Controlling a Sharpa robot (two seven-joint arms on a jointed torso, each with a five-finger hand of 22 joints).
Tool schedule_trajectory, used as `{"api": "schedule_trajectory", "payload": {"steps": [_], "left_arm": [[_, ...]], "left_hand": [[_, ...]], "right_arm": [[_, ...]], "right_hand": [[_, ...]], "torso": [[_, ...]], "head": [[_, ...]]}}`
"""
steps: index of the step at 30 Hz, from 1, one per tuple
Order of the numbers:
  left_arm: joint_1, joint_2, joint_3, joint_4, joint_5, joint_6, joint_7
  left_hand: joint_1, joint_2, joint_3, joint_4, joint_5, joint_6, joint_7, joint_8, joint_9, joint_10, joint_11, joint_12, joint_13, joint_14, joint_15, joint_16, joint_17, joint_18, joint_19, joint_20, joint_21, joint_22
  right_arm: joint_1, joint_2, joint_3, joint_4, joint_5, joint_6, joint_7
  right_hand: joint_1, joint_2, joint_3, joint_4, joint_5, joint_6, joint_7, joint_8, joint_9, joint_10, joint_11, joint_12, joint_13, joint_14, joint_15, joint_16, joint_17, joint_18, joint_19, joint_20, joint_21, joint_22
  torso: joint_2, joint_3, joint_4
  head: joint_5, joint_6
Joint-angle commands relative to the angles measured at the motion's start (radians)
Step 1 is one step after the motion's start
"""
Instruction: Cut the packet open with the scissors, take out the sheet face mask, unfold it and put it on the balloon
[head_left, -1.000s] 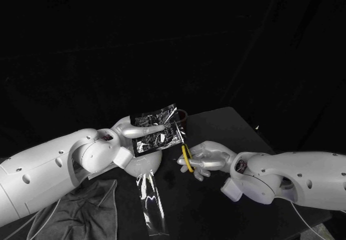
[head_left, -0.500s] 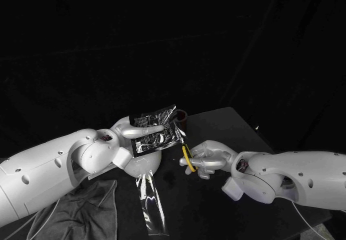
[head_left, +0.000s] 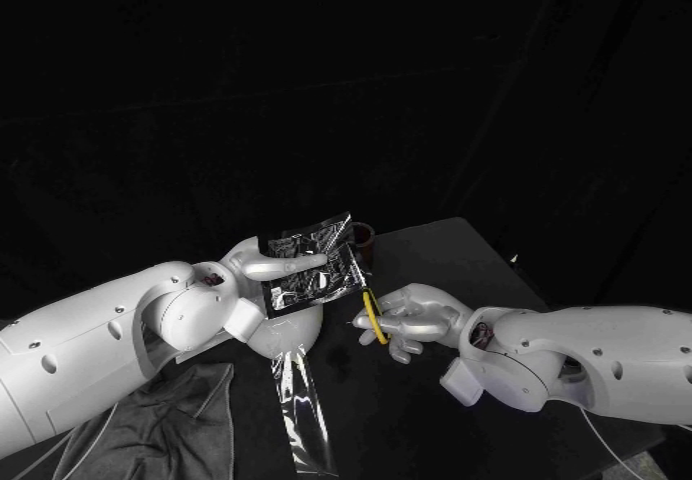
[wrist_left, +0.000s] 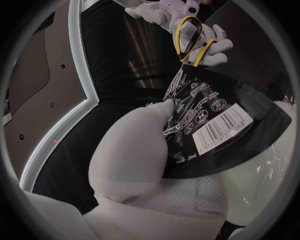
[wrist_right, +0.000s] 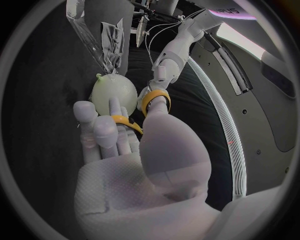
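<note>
Figure: cutting stage, packet not yet visibly opened. On the black table (head_left: 450, 243), a grey cloth (head_left: 159, 420) is lying at 7 o'clock from the work and a strip of clear film (head_left: 303, 400) is trailing off at 6 o'clock; neither is being touched. I am holding my left hand (head_left: 267, 265) above the table at the centre of the head view. It is pinching the packet (head_left: 312, 266) between the thumb and the fingers behind it, with the thumb pressing across the printed face in the left wrist view (wrist_left: 140, 145). I judge that the packet is being held upright and clear of the table so that its free edge, at 3 o'clock, is offered to the blades. My right hand (head_left: 411, 315) is sitting at 4 o'clock from the packet. Its fingers are curling closed around the yellow handles of the scissors (head_left: 376, 320), and the blades are pointing up toward 11 o'clock along that free edge. The left wrist view shows the scissors (wrist_left: 190, 40) meeting the packet (wrist_left: 212, 125) at one corner; whether the blades are biting in, I cannot tell. The balloon (wrist_right: 114, 90), pale and knotted, is waiting just beyond my right hand (wrist_right: 125, 165), presumably near so that the mask can go straight onto it.
</note>
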Motion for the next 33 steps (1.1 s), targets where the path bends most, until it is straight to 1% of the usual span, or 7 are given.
{"api": "schedule_trajectory", "payload": {"steps": [1, 4, 8, 24, 27, 32, 33], "left_arm": [[-0.001, 0.002, -0.001, 0.005, -0.002, 0.026, -0.006], [-0.001, 0.001, -0.001, 0.006, -0.002, 0.029, -0.007], [-0.001, 0.001, -0.001, 0.006, -0.002, 0.032, -0.008], [-0.001, 0.001, -0.001, 0.005, 0.000, 0.033, -0.013], [-0.001, 0.000, -0.001, 0.004, 0.002, 0.030, -0.013], [-0.001, -0.001, -0.001, 0.002, 0.009, 0.025, -0.012], [-0.001, -0.001, -0.001, 0.002, 0.010, 0.022, -0.011]], "left_hand": [[-0.003, 0.007, 0.003, -0.007, 0.005, 0.006, 0.001, 0.002, 0.050, 0.017, -0.010, 0.003, 0.002, 0.004, -0.002, 0.006, 0.001, 0.011, 0.005, 0.000, 0.004, -0.001], [-0.003, 0.007, 0.003, -0.007, 0.005, 0.006, 0.001, 0.002, 0.050, 0.017, -0.010, 0.003, 0.002, 0.004, -0.002, 0.006, 0.001, 0.011, 0.005, 0.000, 0.004, -0.001], [-0.003, 0.007, 0.004, -0.008, 0.005, 0.006, 0.001, 0.002, 0.050, 0.018, -0.010, 0.003, 0.002, 0.004, -0.002, 0.006, 0.002, 0.011, 0.006, 0.000, 0.004, -0.002], [-0.005, 0.009, 0.008, -0.013, 0.005, 0.001, 0.001, 0.002, 0.054, 0.023, -0.011, 0.004, 0.003, 0.009, -0.004, 0.008, 0.005, 0.011, 0.011, -0.003, 0.006, -0.001], [-0.007, 0.009, 0.009, -0.015, 0.005, -0.001, 0.001, 0.001, 0.055, 0.025, -0.012, 0.004, 0.004, 0.011, -0.005, 0.009, 0.007, 0.011, 0.013, -0.004, 0.007, -0.001], [-0.010, 0.010, 0.015, -0.021, 0.005, -0.010, 0.003, -0.002, 0.057, 0.034, -0.013, 0.007, 0.006, 0.018, -0.008, 0.012, 0.011, 0.011, 0.021, -0.007, 0.010, -0.001], [-0.010, 0.010, 0.015, -0.021, 0.005, -0.012, 0.003, -0.003, 0.057, 0.034, -0.013, 0.006, 0.006, 0.018, -0.008, 0.012, 0.012, 0.011, 0.021, -0.007, 0.010, -0.001]], "right_arm": [[0.002, 0.003, 0.002, 0.002, 0.011, -0.003, 0.036], [0.002, 0.004, 0.002, 0.001, 0.012, 0.000, 0.037], [0.002, 0.005, 0.002, -0.001, 0.013, 0.005, 0.038], [0.009, 0.004, 0.002, -0.007, 0.020, 0.014, 0.039], [0.016, 0.003, 0.002, -0.010, 0.026, 0.006, 0.045], [0.022, -0.002, 0.002, -0.013, 0.033, -0.002, 0.056], [0.023, -0.003, 0.002, -0.013, 0.034, -0.003, 0.057]], "right_hand": [[-0.001, -0.018, 0.001, 0.002, -0.001, -0.015, 0.022, -0.008, -0.002, -0.022, 0.008, -0.002, -0.009, -0.016, 0.006, -0.004, -0.015, 0.005, -0.017, 0.007, -0.016, -0.009], [-0.015, -0.050, 0.034, 0.006, 0.000, -0.045, 0.037, -0.019, -0.007, -0.063, 0.023, 0.000, -0.033, -0.062, 0.021, -0.012, -0.064, 0.016, -0.066, 0.025, -0.062, -0.033], [-0.027, -0.069, 0.071, 0.006, -0.001, -0.057, 0.041, -0.014, -0.008, -0.074, 0.028, 0.004, -0.049, -0.080, 0.026, -0.007, -0.077, 0.026, -0.087, 0.038, -0.079, -0.042], [-0.028, -0.061, 0.092, 0.003, -0.001, -0.048, 0.038, 0.002, -0.006, -0.060, 0.025, 0.015, -0.058, -0.079, 0.026, 0.007, -0.063, 0.030, -0.083, 0.045, -0.069, -0.037], [-0.006, -0.034, 0.087, -0.004, -0.001, 0.004, 0.015, 0.039, 0.003, 0.008, 0.002, 0.050, -0.055, -0.040, 0.008, 0.035, -0.006, 0.024, -0.036, 0.035, -0.013, -0.008], [0.055, 0.022, 0.061, -0.016, 0.000, 0.118, -0.045, 0.098, 0.013, 0.163, -0.058, 0.108, -0.026, 0.035, -0.044, 0.070, 0.092, 0.005, 0.058, -0.013, 0.094, 0.048], [0.060, 0.032, 0.059, -0.015, -0.001, 0.129, -0.053, 0.103, 0.014, 0.178, -0.061, 0.113, -0.022, 0.042, -0.049, 0.072, 0.102, 0.000, 0.067, -0.016, 0.105, 0.054]], "torso": [[0.000, 0.0001, -0.0010], [0.000, 0.0000, -0.0014], [0.000, 0.0002, -0.0011], [0.000, -0.0002, -0.0002], [0.000, 0.0000, 0.0000], [0.000, -0.0004, -0.0005], [0.000, -0.0004, -0.0004]], "head": [[0.000, 0.002], [-0.001, 0.004], [-0.001, 0.007], [-0.001, 0.008], [-0.001, 0.007], [0.000, 0.006], [0.001, 0.006]]}}
